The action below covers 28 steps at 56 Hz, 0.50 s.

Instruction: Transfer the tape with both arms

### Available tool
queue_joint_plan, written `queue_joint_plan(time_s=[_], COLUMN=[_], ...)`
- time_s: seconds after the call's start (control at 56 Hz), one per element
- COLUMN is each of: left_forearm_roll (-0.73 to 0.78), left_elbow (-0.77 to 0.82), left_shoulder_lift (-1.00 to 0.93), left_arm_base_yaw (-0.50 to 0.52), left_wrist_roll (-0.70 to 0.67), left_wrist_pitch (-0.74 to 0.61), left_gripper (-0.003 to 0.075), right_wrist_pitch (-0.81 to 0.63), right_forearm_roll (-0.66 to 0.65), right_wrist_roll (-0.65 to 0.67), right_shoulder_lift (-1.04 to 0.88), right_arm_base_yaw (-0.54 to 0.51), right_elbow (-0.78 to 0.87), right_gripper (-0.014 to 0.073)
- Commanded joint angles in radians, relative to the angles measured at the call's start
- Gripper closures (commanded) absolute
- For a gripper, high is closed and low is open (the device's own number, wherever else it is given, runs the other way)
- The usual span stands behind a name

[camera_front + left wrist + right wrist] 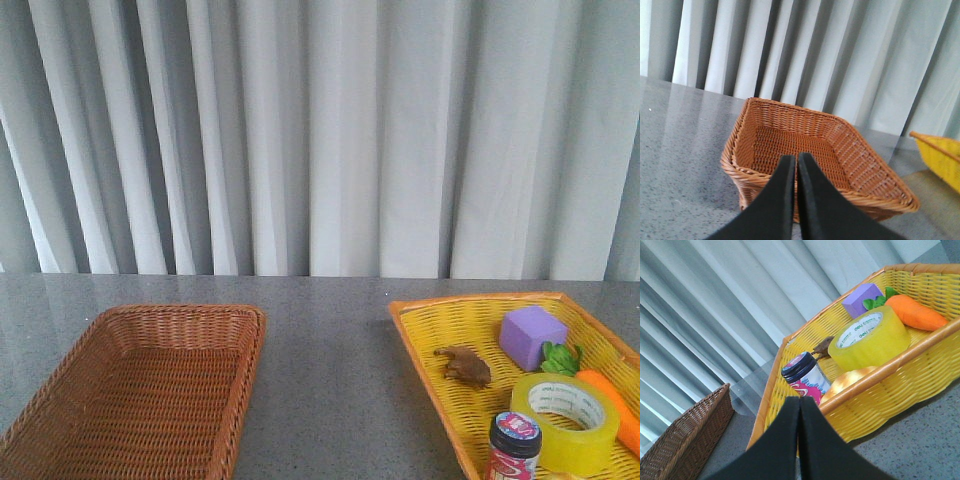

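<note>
The tape point(567, 420), a wide yellow roll with a white core, lies flat in the yellow basket point(430, 330) at the front right; it also shows in the right wrist view point(870, 339). My right gripper point(799, 401) is shut and empty, outside the near rim of the yellow basket point(890, 385), with the jar between it and the tape. My left gripper point(795, 159) is shut and empty, just in front of the brown wicker basket point(790, 120). Neither arm shows in the front view.
The yellow basket also holds a dark-lidded jar point(514, 446), a purple block point(532, 337), an orange carrot toy point(618, 405), a brown figure point(464, 366) and a round golden thing point(850, 380). The brown wicker basket point(60, 385) stands at the front left. A curtain hangs behind.
</note>
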Motion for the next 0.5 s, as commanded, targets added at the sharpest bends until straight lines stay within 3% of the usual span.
queue_joint_plan(time_s=[0.0,0.232,0.482], left_forearm_roll=[-0.065,-0.104,-0.093], left_elbow=[-0.016,-0.044,-0.233], left_shoulder_lift=[-0.015,-0.015,-0.015], left_arm_base_yaw=[0.003,0.002,0.002], left_wrist_roll=[-0.059,-0.213,-0.147], left_wrist_pitch=[-0.1,-0.127,-0.024], left_gripper=[0.0724,0.0683,0.0499], right_wrist_pitch=[-0.081,-0.102,-0.083], right_forearm_roll=[-0.003,-0.007,-0.007], right_wrist_roll=[-0.016,-0.133,-0.305], right_shoulder_lift=[-0.01,-0.008,0.071], right_arm_base_yaw=[-0.006,-0.006,-0.006], right_elbow=[-0.018,-0.15,-0.334], right_gripper=[0.0595,0.0522,0.0284])
